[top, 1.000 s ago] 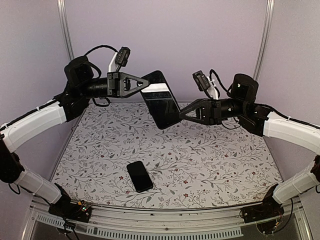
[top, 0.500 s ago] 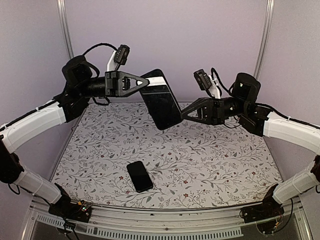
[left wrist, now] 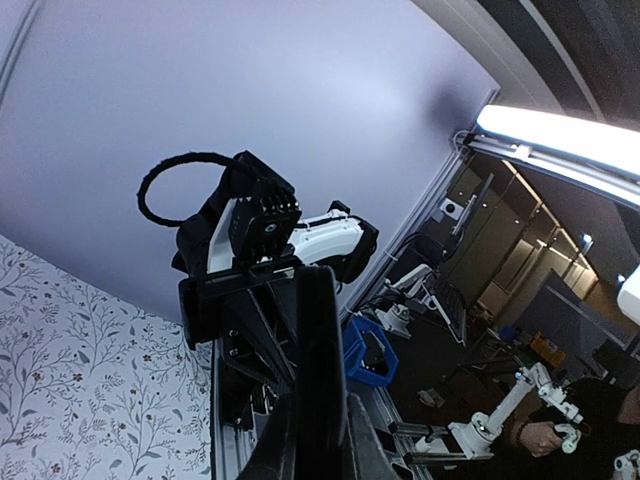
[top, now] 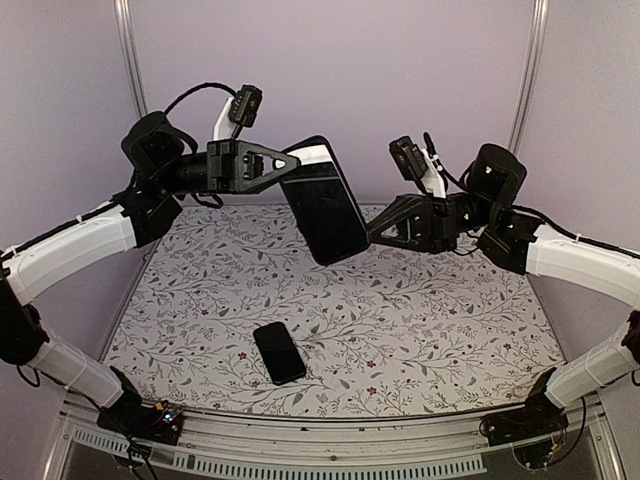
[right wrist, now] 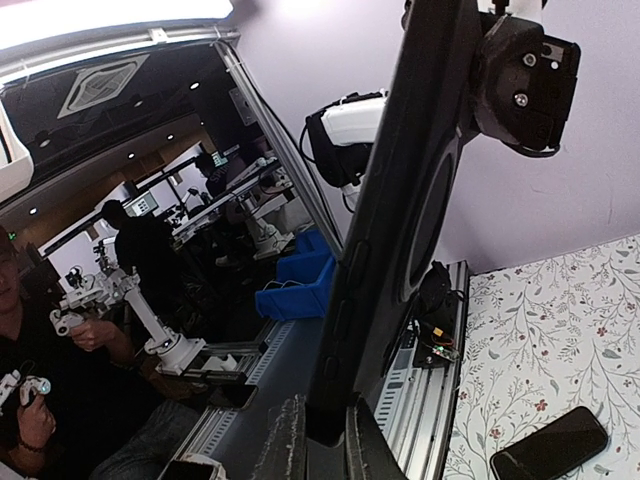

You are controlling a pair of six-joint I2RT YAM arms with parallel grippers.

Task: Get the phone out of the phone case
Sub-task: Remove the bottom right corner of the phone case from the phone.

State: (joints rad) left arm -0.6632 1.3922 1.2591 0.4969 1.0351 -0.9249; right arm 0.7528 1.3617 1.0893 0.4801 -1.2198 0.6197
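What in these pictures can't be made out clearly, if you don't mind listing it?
- Top view: whether the held black slab is an empty case or holds a phone; its dark face hides that.
- Left wrist view: slab seen edge-on; left fingers cut off by the bottom edge.
- Right wrist view: same, right fingers cut off at the bottom edge.

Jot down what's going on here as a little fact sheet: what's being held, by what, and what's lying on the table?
Held thing: black phone case, up in the air, tilted
Left gripper: shut on its upper end
Right gripper: shut on its lower end
On the table: a black phone, lying flat near the front edge, touched by nothing
Anything inside the case: cannot tell
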